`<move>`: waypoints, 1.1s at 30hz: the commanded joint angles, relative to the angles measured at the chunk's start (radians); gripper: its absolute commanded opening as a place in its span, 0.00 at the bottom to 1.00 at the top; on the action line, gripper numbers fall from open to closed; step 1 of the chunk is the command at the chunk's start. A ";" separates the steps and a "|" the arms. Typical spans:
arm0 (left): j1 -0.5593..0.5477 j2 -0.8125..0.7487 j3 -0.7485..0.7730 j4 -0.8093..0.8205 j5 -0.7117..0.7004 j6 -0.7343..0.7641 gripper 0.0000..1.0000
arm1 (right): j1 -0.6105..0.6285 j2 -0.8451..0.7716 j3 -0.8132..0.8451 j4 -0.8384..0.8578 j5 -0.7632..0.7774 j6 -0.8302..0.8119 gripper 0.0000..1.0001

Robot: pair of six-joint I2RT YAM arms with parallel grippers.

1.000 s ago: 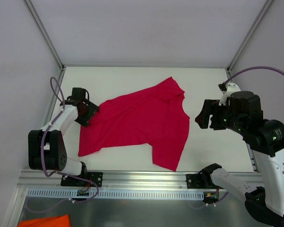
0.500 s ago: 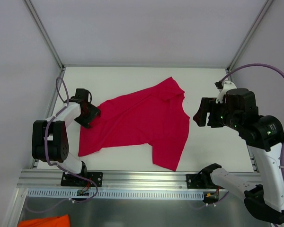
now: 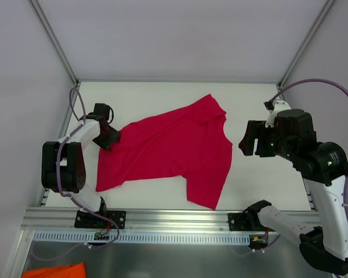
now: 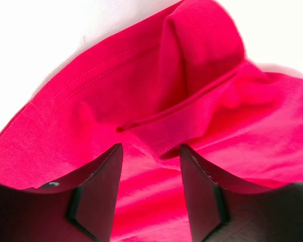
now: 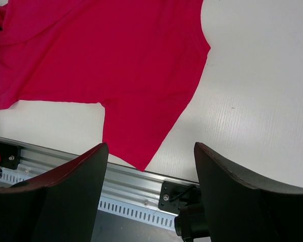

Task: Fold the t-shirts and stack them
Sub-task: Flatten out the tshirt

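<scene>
One crimson-red t-shirt (image 3: 168, 150) lies spread and rumpled across the middle of the white table; it also shows in the right wrist view (image 5: 106, 65). My left gripper (image 3: 108, 135) is low at the shirt's left edge, jaws open, with a folded hem or sleeve (image 4: 192, 111) lying just ahead of the fingers (image 4: 98, 186). My right gripper (image 3: 247, 142) is open and empty, held above the table to the right of the shirt, apart from it.
A metal rail (image 3: 174, 223) runs along the table's near edge, with the arm bases (image 3: 98, 219) on it. White walls and frame posts (image 3: 53, 40) close the sides and back. An orange cloth (image 3: 55, 271) lies below the rail at the bottom left.
My left gripper has shifted slightly down and along the shirt's left edge. My right gripper has moved a little left and stayed open. The shirt has not visibly moved.
</scene>
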 commanded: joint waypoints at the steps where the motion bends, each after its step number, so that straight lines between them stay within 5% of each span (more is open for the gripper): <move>1: -0.011 0.020 0.024 -0.033 -0.027 0.003 0.50 | 0.000 -0.015 0.051 -0.031 0.046 -0.016 0.74; 6: -0.011 0.037 0.034 -0.047 -0.044 0.012 0.57 | -0.001 -0.021 0.061 -0.051 0.058 -0.020 0.74; 9: -0.011 0.043 0.034 -0.047 -0.043 0.009 0.25 | -0.001 -0.027 0.045 -0.050 0.058 -0.018 0.74; 10: -0.011 0.046 0.036 -0.047 -0.043 0.008 0.05 | -0.001 -0.030 0.035 -0.048 0.058 -0.016 0.74; 11: -0.011 0.045 0.041 -0.050 -0.043 0.006 0.00 | -0.001 -0.032 0.027 -0.045 0.054 -0.015 0.74; 25: -0.008 -0.007 0.172 -0.045 -0.089 0.002 0.00 | -0.001 -0.061 -0.097 0.013 0.008 0.011 0.74; 33: -0.005 0.150 0.419 -0.051 -0.084 0.020 0.00 | 0.000 -0.078 -0.226 0.067 -0.021 0.028 0.73</move>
